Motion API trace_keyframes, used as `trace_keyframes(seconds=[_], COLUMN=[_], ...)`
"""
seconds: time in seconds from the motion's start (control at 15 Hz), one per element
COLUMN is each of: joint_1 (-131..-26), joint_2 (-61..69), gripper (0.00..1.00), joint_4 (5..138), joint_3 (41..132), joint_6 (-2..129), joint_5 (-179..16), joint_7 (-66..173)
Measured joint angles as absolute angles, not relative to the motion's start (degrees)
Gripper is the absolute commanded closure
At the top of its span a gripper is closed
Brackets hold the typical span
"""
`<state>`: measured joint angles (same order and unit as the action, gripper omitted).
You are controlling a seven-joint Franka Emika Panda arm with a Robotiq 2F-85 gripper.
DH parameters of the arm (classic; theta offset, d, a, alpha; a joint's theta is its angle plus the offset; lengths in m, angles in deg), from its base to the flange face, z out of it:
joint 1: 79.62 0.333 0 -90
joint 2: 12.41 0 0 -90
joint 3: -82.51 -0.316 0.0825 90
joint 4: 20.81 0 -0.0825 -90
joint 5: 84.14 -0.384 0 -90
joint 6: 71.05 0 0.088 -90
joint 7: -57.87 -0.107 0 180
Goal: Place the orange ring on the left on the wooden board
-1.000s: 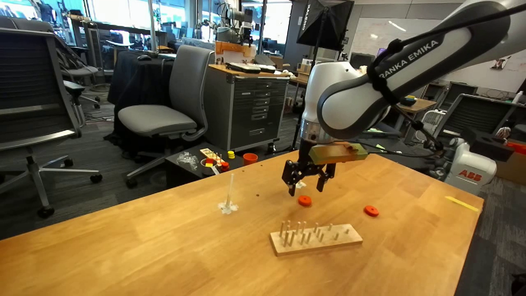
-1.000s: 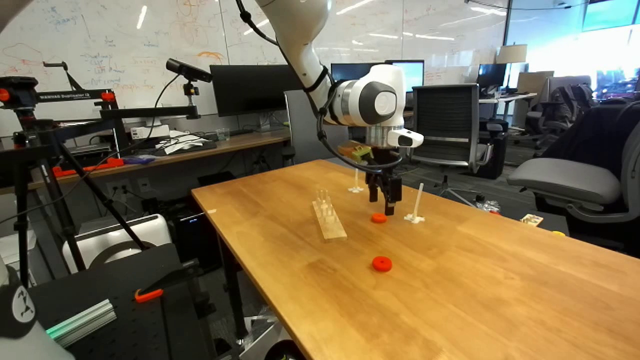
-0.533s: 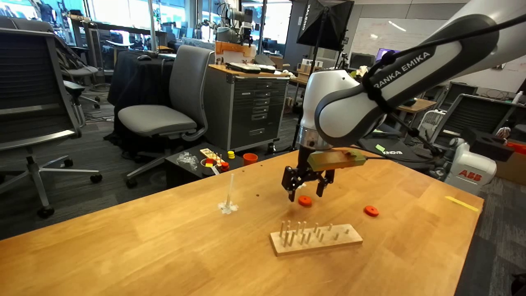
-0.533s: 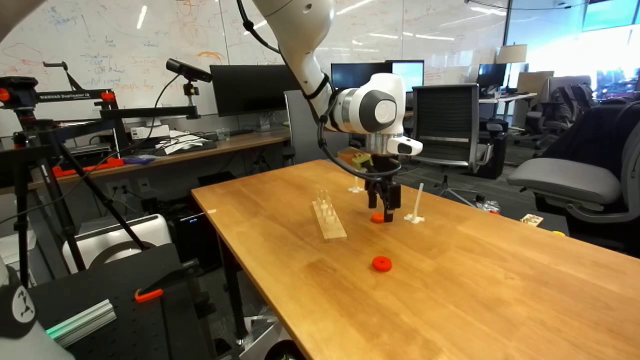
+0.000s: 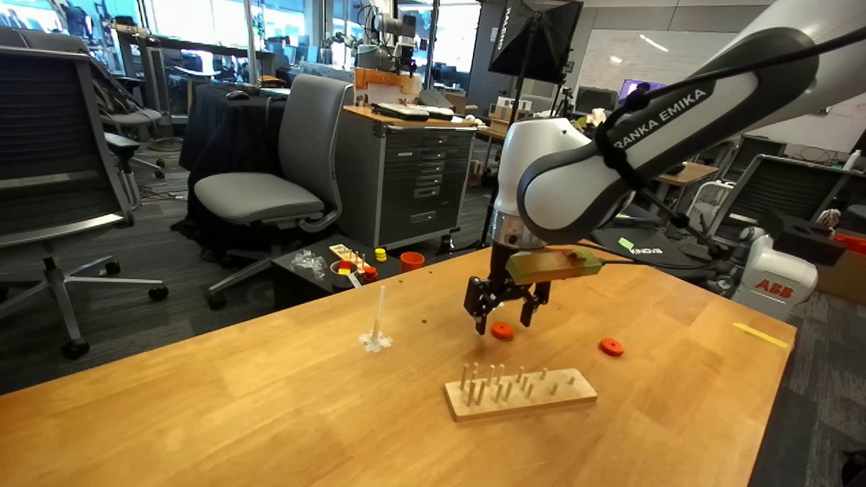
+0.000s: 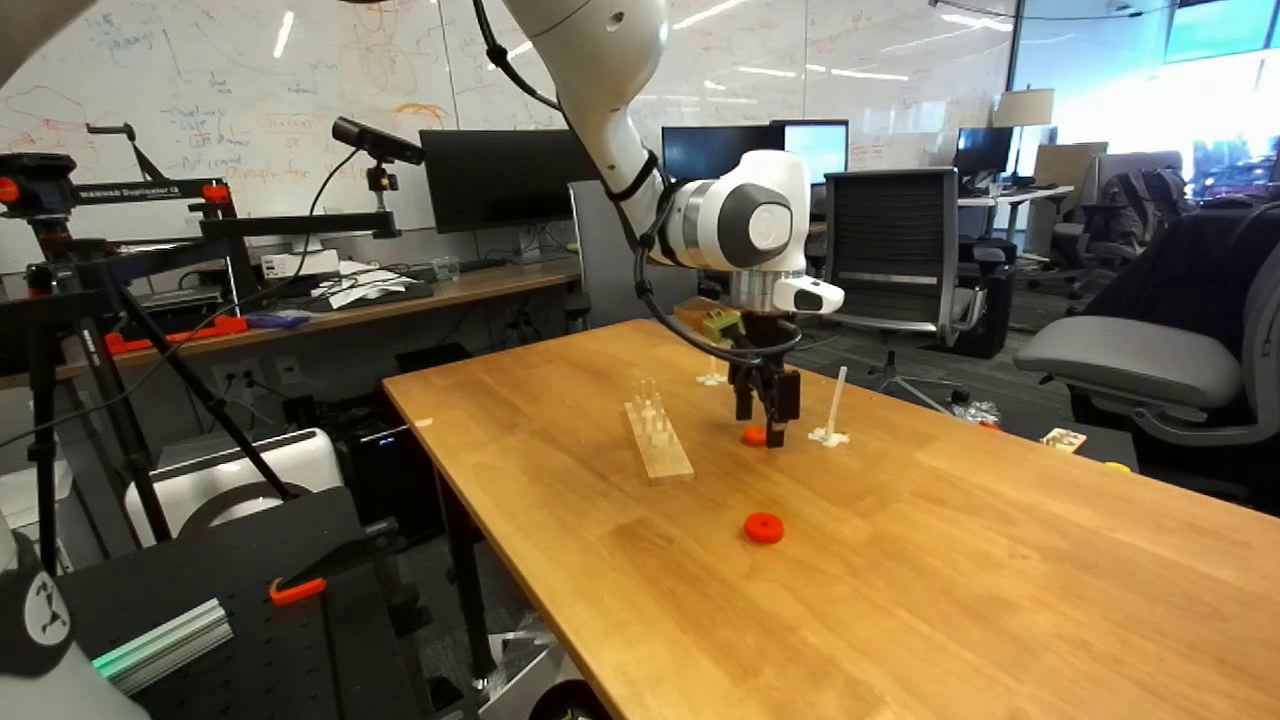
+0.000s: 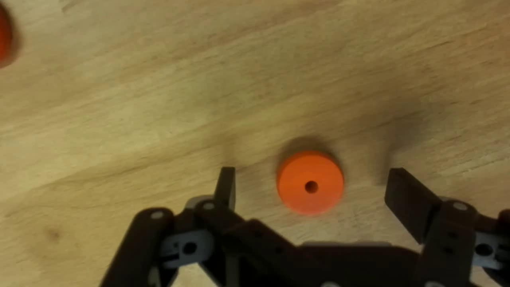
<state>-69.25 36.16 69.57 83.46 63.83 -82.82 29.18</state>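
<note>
In an exterior view: gripper (image 5: 503,327) is hanging over the orange ring (image 5: 501,330), jaws standing wide, gripping nothing; ring lying on tabletop (image 5: 270,406) near the wooden board (image 5: 541,398). In an exterior view: a finger (image 6: 776,432) partly hiding it. Wrist view: ring sitting between fingertips (image 7: 226,187), touching neither; second ring (image 7: 3,36) showing cut off.

Orange ring (image 6: 752,437): partly hid. by gripper (image 6: 760,431) in an ext. view
2nd ring (image 7: 4,36): cut off, wrist view L edge
</note>
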Motion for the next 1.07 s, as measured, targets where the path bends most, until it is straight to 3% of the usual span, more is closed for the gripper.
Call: trace_keyframes(seconds=[0.47,1.07], joint_1=[-69.3,-68.8], joint_2=[36.5,35.2], gripper=[0.81,0.82], joint_4=[68.9,70.3], joint_3=[83.6,83.8], joint_6=[63.8,61.5], joint_5=[-82.9,-82.9], joint_7=[29.2,30.1])
